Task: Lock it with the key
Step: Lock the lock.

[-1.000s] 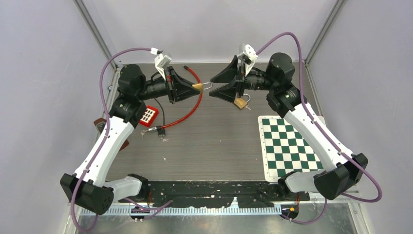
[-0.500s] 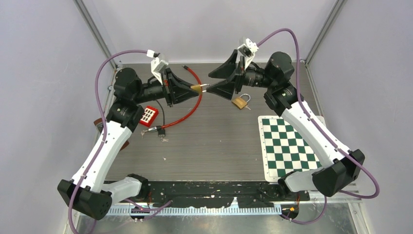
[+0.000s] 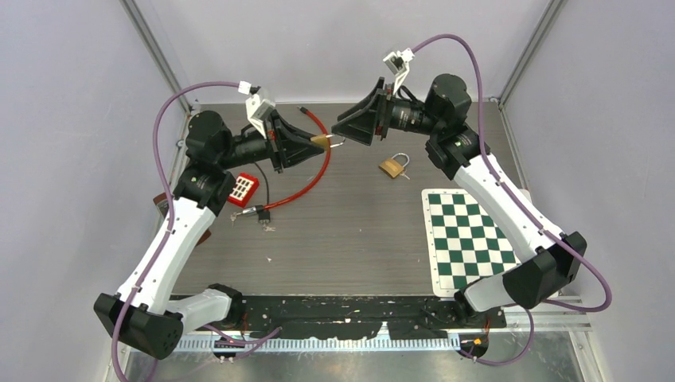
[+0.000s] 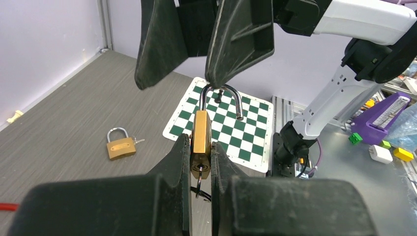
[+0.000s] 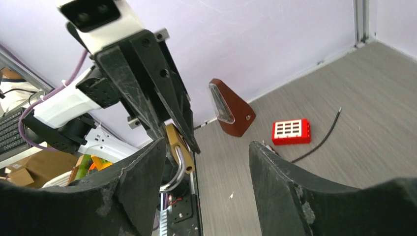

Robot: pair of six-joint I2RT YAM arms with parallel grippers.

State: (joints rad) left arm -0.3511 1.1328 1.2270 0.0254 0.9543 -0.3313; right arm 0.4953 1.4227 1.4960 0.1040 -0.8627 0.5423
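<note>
Lilac walls (image 3: 334, 48) close the grey wood-grain tabletop (image 3: 358, 239) on three sides, with metal posts (image 3: 155, 56) at the far corners; both arms reach to the far middle and are lifted above the surface. There the left gripper (image 4: 200, 152) is clamped narrow on the body of a brass padlock (image 4: 201, 130), which it holds in the air; the shackle (image 4: 236, 101) points to the other arm and stands open, one leg free of the body; a ring (image 4: 199, 184) hangs under the body. The right gripper (image 5: 206, 147) has its jaws wide apart; one fingertip is at the top of the shackle, touching or nearly, I cannot tell which. A second brass padlock (image 3: 391, 167) lies flat on the tabletop between the right arm and the chessboard mat (image 3: 470, 243), a small key (image 4: 137, 141) beside it; the mat lies along the right edge; a red cable (image 3: 314, 171), a red keypad block (image 3: 243, 187) and a brown metronome (image 5: 228, 108) sit toward the far left edge; between cable and mat runs a broad bare strip of wood grain toward the arm bases.
</note>
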